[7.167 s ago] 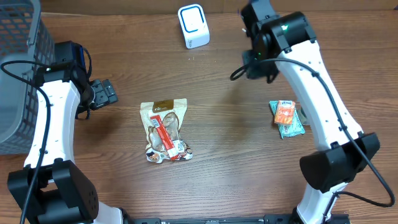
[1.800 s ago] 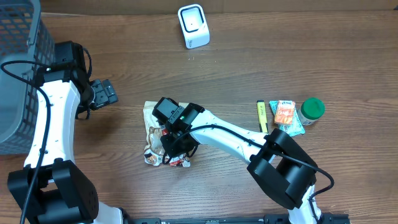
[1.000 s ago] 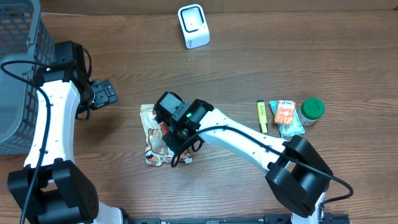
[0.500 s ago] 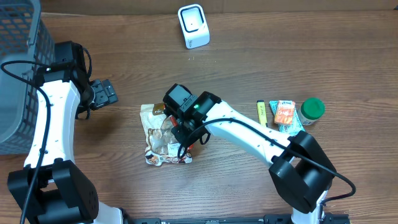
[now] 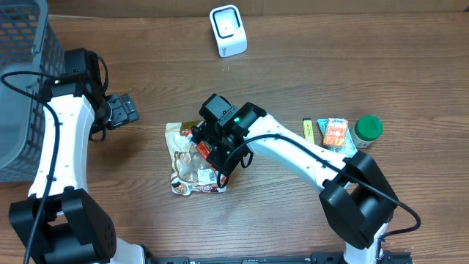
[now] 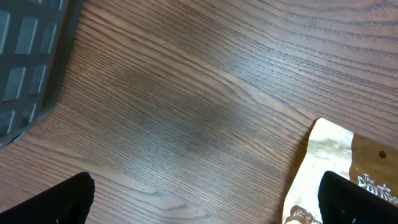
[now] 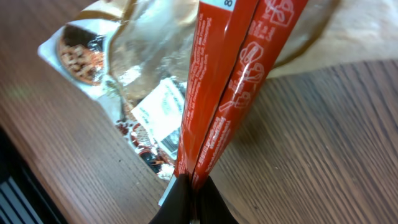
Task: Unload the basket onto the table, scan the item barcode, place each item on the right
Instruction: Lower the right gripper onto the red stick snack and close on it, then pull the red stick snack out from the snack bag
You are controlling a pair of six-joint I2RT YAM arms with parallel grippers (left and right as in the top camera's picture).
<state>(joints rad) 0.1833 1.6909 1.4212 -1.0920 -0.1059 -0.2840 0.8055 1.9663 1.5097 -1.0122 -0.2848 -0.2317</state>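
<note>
Overhead: right claw (image 5: 213,150) sits over the clear snack bag (image 5: 189,165) in the middle of the bench (image 5: 293,66), gripping a red packet (image 5: 206,152); the grip is hard to read from up there. Right wrist view settles it: fingers pinched tight on one end of the packet, which runs away from the claw over the bag, white label on the bag facing up. Left wrist view adds what overhead can't: left claw (image 6: 205,208) spread wide, nothing between the fingers, above plain wood, basket (image 6: 31,56) corner to one side, the bag's tan top to the other. Count: 2 arms, 1 white scanner (image 5: 228,30) at the far edge, 1 basket, 1 snack bag, 1 red packet, and 4 small items on the right: yellow stick (image 5: 309,136), orange packet (image 5: 335,132), teal packet (image 5: 347,152), green-capped bottle (image 5: 368,127).
</note>
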